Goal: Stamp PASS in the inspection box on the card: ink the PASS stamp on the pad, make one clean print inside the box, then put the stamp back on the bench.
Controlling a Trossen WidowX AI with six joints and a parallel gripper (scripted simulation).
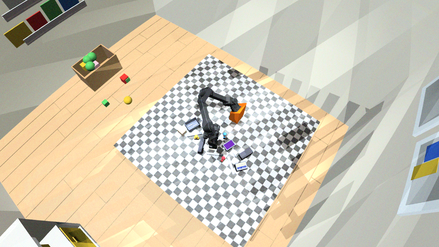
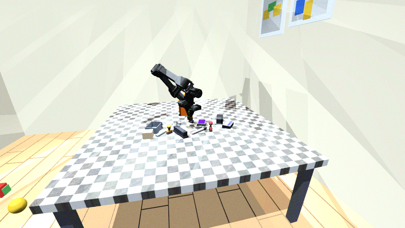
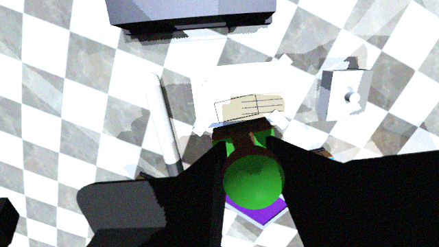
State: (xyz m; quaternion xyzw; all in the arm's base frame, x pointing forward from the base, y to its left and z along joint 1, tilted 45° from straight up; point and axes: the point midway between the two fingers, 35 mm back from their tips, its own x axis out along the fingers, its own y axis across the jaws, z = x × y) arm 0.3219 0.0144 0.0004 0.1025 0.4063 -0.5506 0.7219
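Note:
My gripper (image 2: 190, 116) (image 3: 245, 145) is shut on the stamp with a green ball knob (image 2: 189, 113) (image 3: 254, 182) and a brown base. In the wrist view the base hangs over the near edge of the white card (image 3: 236, 77), below its outlined box (image 3: 217, 113). The gap under the stamp is hard to judge. The inside of the box shows no print; part of the card is shaded. In the top view the arm hides the stamp. The purple ink pad (image 1: 229, 144) (image 2: 201, 122) (image 3: 264, 217) lies beside the card, partly behind the knob in the wrist view.
A dark block (image 1: 201, 144) (image 2: 180, 131) (image 3: 192, 10) and a marker (image 1: 214, 154) (image 2: 198, 130) (image 3: 161, 120) lie beside the card. Yellow (image 1: 196, 137), blue (image 1: 224, 135) and red (image 1: 223, 159) knobbed stamps stand around. A knobbed grey block (image 3: 339, 96) and a tray (image 1: 192, 124) are also there.

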